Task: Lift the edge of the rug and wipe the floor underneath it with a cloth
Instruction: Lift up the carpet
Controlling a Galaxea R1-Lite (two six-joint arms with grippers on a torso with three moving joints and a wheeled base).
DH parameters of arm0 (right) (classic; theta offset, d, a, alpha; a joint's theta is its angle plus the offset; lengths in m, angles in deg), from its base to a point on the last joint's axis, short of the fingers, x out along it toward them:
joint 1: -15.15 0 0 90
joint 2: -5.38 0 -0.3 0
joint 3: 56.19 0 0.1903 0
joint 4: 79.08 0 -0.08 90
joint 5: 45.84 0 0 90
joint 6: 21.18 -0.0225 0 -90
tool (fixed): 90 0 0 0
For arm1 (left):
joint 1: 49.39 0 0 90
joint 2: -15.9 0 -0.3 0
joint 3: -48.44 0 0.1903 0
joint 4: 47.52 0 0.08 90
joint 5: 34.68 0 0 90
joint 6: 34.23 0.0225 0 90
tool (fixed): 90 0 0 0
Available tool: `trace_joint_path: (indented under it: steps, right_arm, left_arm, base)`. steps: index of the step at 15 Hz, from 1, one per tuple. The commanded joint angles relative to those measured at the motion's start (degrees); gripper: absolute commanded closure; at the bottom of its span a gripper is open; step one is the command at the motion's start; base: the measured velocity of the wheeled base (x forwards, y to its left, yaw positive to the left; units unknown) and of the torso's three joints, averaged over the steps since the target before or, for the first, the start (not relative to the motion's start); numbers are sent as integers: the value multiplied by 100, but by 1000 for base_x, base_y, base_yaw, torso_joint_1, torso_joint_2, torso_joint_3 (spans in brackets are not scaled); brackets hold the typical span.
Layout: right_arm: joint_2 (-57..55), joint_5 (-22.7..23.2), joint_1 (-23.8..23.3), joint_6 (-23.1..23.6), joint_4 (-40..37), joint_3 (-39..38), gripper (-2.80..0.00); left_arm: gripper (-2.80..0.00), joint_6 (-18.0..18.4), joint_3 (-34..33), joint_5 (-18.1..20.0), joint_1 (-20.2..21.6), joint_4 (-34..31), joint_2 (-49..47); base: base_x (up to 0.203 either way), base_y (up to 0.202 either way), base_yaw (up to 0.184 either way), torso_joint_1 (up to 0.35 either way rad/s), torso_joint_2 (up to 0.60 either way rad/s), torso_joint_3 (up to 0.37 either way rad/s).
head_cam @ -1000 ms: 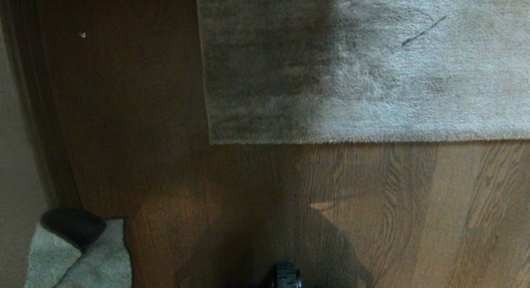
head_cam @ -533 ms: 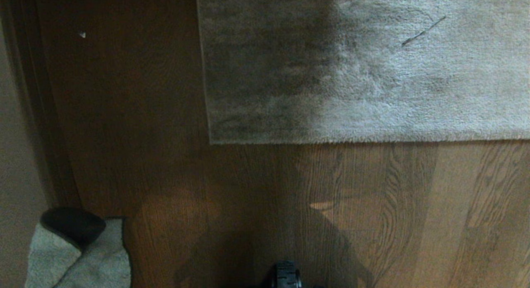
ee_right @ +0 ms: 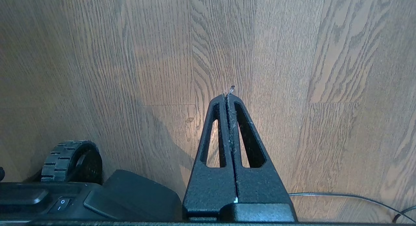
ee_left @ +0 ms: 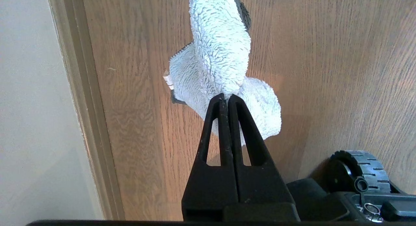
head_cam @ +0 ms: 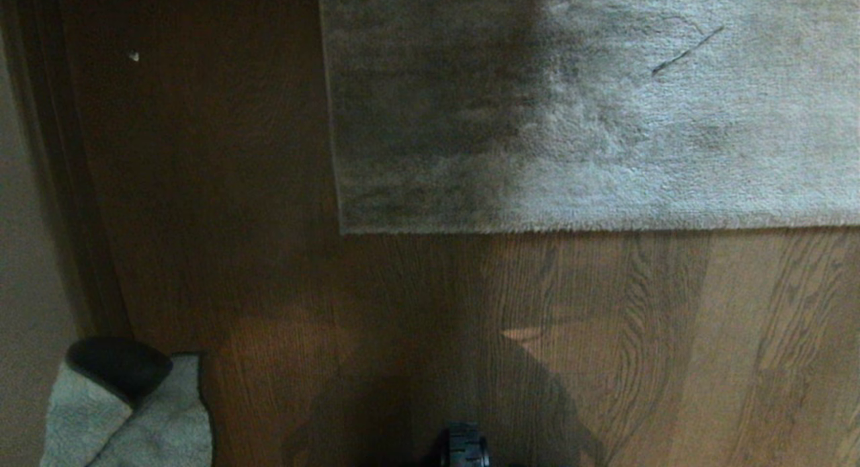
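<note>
Cloth (ee_left: 221, 57) hangs pinched in the closed left end effector (ee_left: 226, 99).

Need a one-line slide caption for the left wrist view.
Left gripper shut, its tips against the pale cloth above the wood floor, baseboard alongside.

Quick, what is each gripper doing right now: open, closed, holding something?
Left gripper: closed, pinching the cloth above the floor.
Right gripper: closed, holding nothing.

Grey-beige plush rug edge (head_cam: 578, 229) lay flat on the brown wood-grain floor (head_cam: 416, 319) — pale terry cloth (ee_left: 221, 66) hung bunched above that floor, well apart from the rug.
</note>
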State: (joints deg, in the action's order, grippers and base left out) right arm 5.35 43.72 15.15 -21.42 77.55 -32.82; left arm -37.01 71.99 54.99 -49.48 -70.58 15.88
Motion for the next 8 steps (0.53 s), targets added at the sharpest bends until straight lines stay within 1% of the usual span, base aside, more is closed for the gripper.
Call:
trace_joint_path:
  steps: [1,8]
  right_arm:
    - [2,0,0,-2,0,0,0]
    - [2,0,5,-2,0,0,0]
  left_arm:
    - [0,-3,-1,-2,1,5,2]
    - [0,-3,-1,-2,1,5,2]
  base:
    - [0,0,0,0,0,0]
    - [0,0,0,0,0,0]
